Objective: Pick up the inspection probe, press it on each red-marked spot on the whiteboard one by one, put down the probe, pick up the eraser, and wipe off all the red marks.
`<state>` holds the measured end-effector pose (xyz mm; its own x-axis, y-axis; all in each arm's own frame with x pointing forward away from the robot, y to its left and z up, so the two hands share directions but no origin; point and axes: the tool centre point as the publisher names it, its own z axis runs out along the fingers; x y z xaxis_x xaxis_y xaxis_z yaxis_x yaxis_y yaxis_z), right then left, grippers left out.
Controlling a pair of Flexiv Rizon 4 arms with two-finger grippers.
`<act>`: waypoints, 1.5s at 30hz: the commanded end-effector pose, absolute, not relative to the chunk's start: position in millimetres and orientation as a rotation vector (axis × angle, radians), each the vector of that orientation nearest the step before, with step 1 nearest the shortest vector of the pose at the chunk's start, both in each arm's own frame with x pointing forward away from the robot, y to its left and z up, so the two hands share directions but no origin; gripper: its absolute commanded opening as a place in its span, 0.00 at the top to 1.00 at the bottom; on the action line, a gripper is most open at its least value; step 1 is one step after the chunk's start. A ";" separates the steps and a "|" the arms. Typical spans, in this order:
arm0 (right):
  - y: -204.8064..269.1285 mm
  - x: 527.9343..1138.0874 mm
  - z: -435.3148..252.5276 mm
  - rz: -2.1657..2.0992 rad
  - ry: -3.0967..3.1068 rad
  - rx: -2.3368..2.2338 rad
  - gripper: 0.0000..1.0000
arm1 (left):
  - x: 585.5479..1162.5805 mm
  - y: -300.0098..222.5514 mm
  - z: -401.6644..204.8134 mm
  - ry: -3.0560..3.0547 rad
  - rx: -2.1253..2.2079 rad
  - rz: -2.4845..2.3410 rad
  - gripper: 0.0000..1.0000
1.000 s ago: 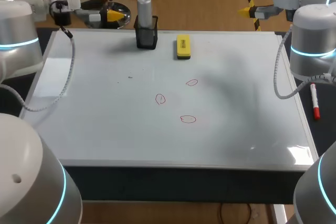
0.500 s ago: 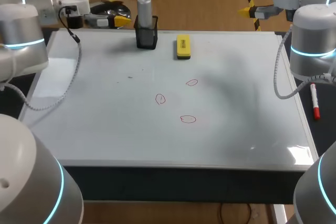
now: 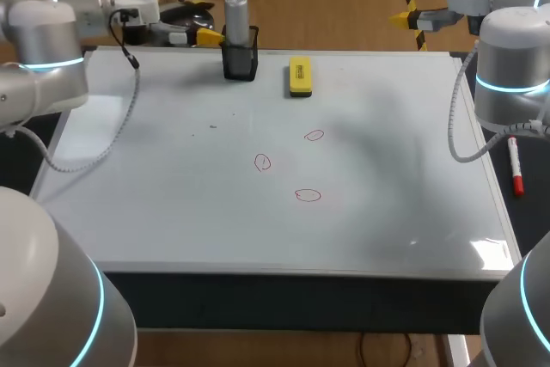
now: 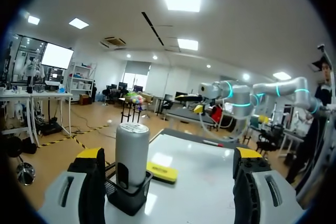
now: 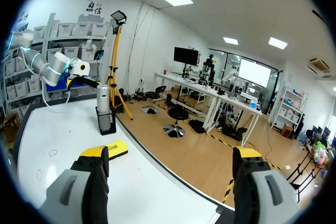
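Yellow-tipped and spread wide, your left gripper (image 3: 209, 37) has slid rightward to just left of the black holder (image 3: 240, 62), where the silver probe (image 3: 235, 13) stands upright, ungrasped. Just right of the holder lies the eraser (image 3: 299, 76); far right of it your right gripper (image 3: 402, 18) hangs, equally spread. Grasping looks next.

Here's the inspection probe (image 3: 236, 10), a plain silver cylinder, standing upright in a black mesh holder (image 3: 240, 62) at the far edge of the whiteboard (image 3: 172, 204). Near it on the right lies the yellow eraser (image 3: 299, 76), flat on the board, its long side pointing away from the robot. Out in the middle are three small red circles, none wiped: the far mark (image 3: 314, 135), the left mark (image 3: 262, 162) a little nearer, and the near mark (image 3: 308, 196) closest in.
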<state>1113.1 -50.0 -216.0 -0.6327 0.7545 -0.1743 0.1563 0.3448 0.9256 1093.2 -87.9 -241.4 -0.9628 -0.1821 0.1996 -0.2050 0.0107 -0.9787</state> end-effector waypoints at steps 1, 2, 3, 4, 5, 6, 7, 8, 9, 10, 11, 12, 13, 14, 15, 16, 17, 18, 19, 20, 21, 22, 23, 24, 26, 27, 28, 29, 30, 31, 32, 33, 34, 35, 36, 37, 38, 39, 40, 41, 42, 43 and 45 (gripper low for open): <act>-50.1 1113.2 -216.0 1.291 2.012 0.792 0.00 | 1106.8 -94.4 -251.7 -2.185 0.360 2.150 0.00; -50.1 1113.2 -216.0 1.291 2.012 0.792 0.00 | 1109.2 -95.8 -253.8 -2.185 0.359 2.149 0.00; -50.1 1113.2 -216.0 1.291 2.012 0.792 0.00 | 1111.8 -96.9 -255.8 -2.176 0.365 2.145 0.00; -50.1 1113.2 -216.0 1.291 2.012 0.792 0.00 | 1113.9 -98.3 -257.4 -2.172 0.367 2.142 0.00; -50.1 1113.2 -216.0 1.291 2.012 0.792 0.00 | 1115.7 -99.7 -259.0 -2.171 0.367 2.142 0.00; -50.1 1113.2 -216.0 1.291 2.012 0.792 0.00 | 1117.0 -101.3 -259.9 -2.165 0.365 2.147 0.00; -50.1 1113.2 -216.0 1.291 2.012 0.792 0.00 | 1118.1 -102.7 -260.5 -2.161 0.362 2.149 0.00; -50.1 1113.2 -216.0 1.291 2.012 0.792 0.00 | 1119.4 -104.2 -261.5 -2.158 0.359 2.154 0.00; -50.1 1113.2 -216.0 1.291 2.012 0.792 0.00 | 1120.4 -105.4 -262.2 -2.150 0.352 2.160 0.00; -50.1 1113.2 -216.0 1.291 2.012 0.792 0.00 | 1120.9 -106.3 -262.5 -2.147 0.348 2.163 0.00; -50.1 1113.2 -216.0 1.291 2.012 0.792 0.00 | 1121.4 -107.7 -263.0 -2.144 0.343 2.168 0.00; -50.1 1113.2 -216.0 1.291 2.012 0.792 0.00 | 1121.9 -108.8 -263.4 -2.143 0.341 2.169 0.00; -50.1 1113.2 -216.0 1.291 2.012 0.792 0.00 | 1122.5 -109.6 -263.9 -2.142 0.339 2.170 0.00; -50.1 1113.2 -216.0 1.291 2.012 0.792 0.00 | 1123.0 -110.5 -264.5 -2.143 0.339 2.172 0.00; -50.1 1113.2 -216.0 1.291 2.012 0.792 0.00 | 1123.1 -111.2 -264.9 -2.144 0.339 2.172 0.00; -50.1 1113.2 -216.0 1.291 2.012 0.792 0.00 | 1122.9 -111.4 -264.8 -2.159 0.348 2.166 0.00; -50.1 1113.2 -216.0 1.291 2.012 0.792 0.00 | 1121.2 -112.0 -263.4 -2.169 0.362 2.169 0.00; -50.1 1113.2 -216.0 1.291 2.012 0.792 0.00 | 1121.2 -112.0 -263.4 -2.169 0.362 2.169 0.00; -50.1 1113.2 -216.0 1.291 2.012 0.792 0.00 | 1121.2 -112.0 -263.4 -2.169 0.362 2.169 0.00; -50.1 1113.2 -216.0 1.291 2.012 0.792 0.00 | 1121.2 -112.0 -263.4 -2.169 0.362 2.169 0.00; -50.1 1113.2 -216.0 1.291 2.012 0.792 0.00 | 1121.2 -112.0 -263.4 -2.169 0.362 2.169 0.00; -50.1 1113.2 -216.0 1.291 2.012 0.792 0.00 | 1121.2 -112.0 -263.4 -2.169 0.362 2.169 0.00; -50.1 1113.2 -216.0 1.291 2.012 0.792 0.00 | 1121.2 -112.0 -263.4 -2.169 0.362 2.169 0.00; -50.1 1113.2 -216.0 1.291 2.012 0.792 0.00 | 1121.2 -112.0 -263.4 -2.169 0.362 2.169 0.00; -50.1 1113.2 -216.0 1.291 2.012 0.792 0.00 | 1121.2 -112.0 -263.4 -2.169 0.362 2.169 0.00; -50.1 1113.2 -216.0 1.291 2.012 0.792 0.00 | 1121.2 -112.0 -263.4 -2.169 0.362 2.169 0.00; -50.1 1113.2 -216.0 1.291 2.012 0.792 0.00 | 1121.2 -112.0 -263.4 -2.169 0.362 2.169 0.00; -50.1 1113.2 -216.0 1.291 2.012 0.792 0.00 | 1121.2 -112.0 -263.4 -2.169 0.362 2.169 0.00; -50.1 1113.2 -216.0 1.291 2.012 0.792 0.00 | 1121.2 -112.0 -263.4 -2.169 0.362 2.169 0.00; -50.1 1113.2 -216.0 1.291 2.012 0.792 0.00 | 1121.2 -112.0 -263.4 -2.169 0.362 2.169 0.00; -50.1 1113.2 -216.0 1.291 2.012 0.792 0.00 | 1116.9 -109.5 -266.4 -2.179 0.357 2.140 0.00; -50.1 1113.2 -216.0 1.291 2.012 0.792 0.00 | 1117.0 -106.8 -269.9 -2.179 0.352 2.138 0.00; -50.1 1113.2 -216.0 1.291 2.012 0.792 0.00 | 1119.7 -103.8 -273.6 -2.172 0.331 2.147 0.00; -50.1 1113.2 -216.0 1.291 2.012 0.792 0.00 | 1122.7 -103.3 -275.9 -2.187 0.292 2.134 0.00; -50.1 1113.2 -216.0 1.291 2.012 0.792 0.00 | 1125.7 -103.6 -276.7 -2.207 0.266 2.112 0.17; -50.1 1113.2 -216.0 1.291 2.012 0.792 0.00 | 1129.4 -103.5 -277.6 -2.219 0.252 2.104 0.35; -50.1 1113.2 -216.0 1.291 2.012 0.792 0.00 | 1132.8 -103.8 -276.6 -2.220 0.232 2.108 0.34; -50.1 1113.2 -216.0 1.291 2.012 0.792 0.00 | 1136.0 -104.0 -275.0 -2.214 0.211 2.115 0.16; -50.1 1113.2 -216.0 1.291 2.012 0.792 0.00 | 1138.7 -103.8 -274.1 -2.219 0.199 2.120 0.00; -50.1 1113.2 -216.0 1.291 2.012 0.792 0.00 | 1141.3 -104.2 -273.4 -2.222 0.186 2.123 0.00; -50.1 1113.2 -216.0 1.291 2.012 0.792 0.00 | 1143.4 -104.6 -273.2 -2.218 0.176 2.129 0.00; -50.1 1113.2 -216.0 1.291 2.012 0.792 0.00 | 1145.3 -105.3 -273.4 -2.217 0.174 2.132 0.00; -50.1 1113.2 -216.0 1.291 2.012 0.792 0.00 | 1147.2 -107.5 -274.4 -2.214 0.160 2.138 0.00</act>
